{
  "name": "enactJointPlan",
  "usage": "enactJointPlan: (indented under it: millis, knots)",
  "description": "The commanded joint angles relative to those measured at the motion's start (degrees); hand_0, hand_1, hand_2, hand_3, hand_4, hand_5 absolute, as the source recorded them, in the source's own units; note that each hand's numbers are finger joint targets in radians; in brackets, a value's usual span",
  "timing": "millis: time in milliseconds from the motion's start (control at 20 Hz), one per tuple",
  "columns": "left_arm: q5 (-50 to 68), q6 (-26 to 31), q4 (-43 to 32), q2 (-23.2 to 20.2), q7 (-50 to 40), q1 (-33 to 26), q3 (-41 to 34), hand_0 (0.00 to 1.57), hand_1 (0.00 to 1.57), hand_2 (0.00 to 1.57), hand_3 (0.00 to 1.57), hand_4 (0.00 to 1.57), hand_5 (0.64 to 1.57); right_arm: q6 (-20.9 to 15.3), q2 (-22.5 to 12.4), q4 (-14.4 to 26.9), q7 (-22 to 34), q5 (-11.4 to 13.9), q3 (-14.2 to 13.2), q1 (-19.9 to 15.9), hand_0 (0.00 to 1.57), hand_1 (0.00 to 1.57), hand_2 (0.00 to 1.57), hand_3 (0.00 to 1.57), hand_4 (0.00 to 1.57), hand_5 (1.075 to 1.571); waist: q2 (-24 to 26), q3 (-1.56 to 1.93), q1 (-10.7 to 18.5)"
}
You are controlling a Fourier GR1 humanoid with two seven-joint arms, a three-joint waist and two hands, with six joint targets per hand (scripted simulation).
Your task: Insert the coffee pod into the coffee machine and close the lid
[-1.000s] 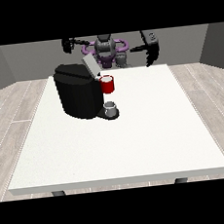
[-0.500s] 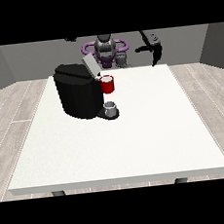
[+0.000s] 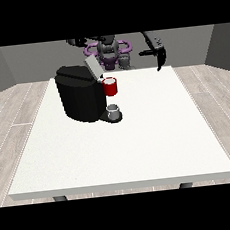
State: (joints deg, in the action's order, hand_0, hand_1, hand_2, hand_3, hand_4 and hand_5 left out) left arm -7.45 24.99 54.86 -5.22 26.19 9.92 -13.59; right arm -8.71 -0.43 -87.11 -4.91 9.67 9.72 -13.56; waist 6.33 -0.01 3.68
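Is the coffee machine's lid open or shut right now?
Open: the grey lid stands tilted up above the black coffee machine, beside a red thing at the machine.

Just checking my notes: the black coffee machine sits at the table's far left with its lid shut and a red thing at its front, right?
Not quite. In the front view the coffee machine does sit at the table's far left with a red thing at its front, but its lid is raised, not shut.

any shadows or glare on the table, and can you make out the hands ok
Front view: the white table is evenly lit with no glare; only a faint shadow shows at the coffee machine base. The hand at the view's right is small and dark against the grey wall, its fingers hard to read.
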Motion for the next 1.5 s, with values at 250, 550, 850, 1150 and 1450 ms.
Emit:
enactJointPlan:
  millis: [250, 550, 850, 1150, 1450]
  knots:
    - [0.7, -1.4, 12.0, 2.9, -2.5, -2.5, 5.1, 0.0, 0.0, 0.0, 0.0, 0.19, 1.571, -3.0, 0.0, 9.8, -5.3, 1.1, -5.8, -5.6, 0.0, 0.0, 0.0, 0.0, 0.35, 1.571, -5.0, 0.03, 4.0]
    - [3.1, 0.5, 14.0, -0.6, -1.3, -4.0, 3.4, 0.0, 0.0, 0.0, 0.0, 0.38, 1.571, -0.8, -4.7, 13.8, -1.6, -2.1, -13.0, -14.6, 0.0, 0.0, 0.0, 0.0, 0.36, 1.571, -7.3, 0.01, 3.6]
    - [5.4, 0.9, 16.2, -0.7, -3.2, -4.1, 3.2, 0.0, 0.0, 0.0, 0.0, 0.31, 1.571, 0.8, -6.0, 20.8, -7.4, -3.3, -15.4, -17.3, 0.0, 0.0, 0.0, 0.0, 0.45, 1.571, -10.2, 0.02, 4.7]
    - [4.7, 1.1, 13.9, -2.0, 1.5, -5.8, 3.7, 0.0, 0.0, 0.0, 0.0, 0.35, 1.571, -1.4, -4.9, 25.3, -8.3, -2.5, -15.5, -20.5, 0.0, 0.0, 0.0, 0.0, 0.44, 1.571, -10.8, 0.01, 4.3]
    - [4.7, 1.1, 12.7, -4.4, 1.6, -3.5, 2.5, 0.0, 0.0, 0.0, 0.0, 0.37, 1.571, -0.4, -5.3, 25.3, -8.0, -3.6, -16.0, -22.5, 0.0, 0.0, 0.0, 0.0, 0.24, 1.571, -12.6, 0.0, 3.9]
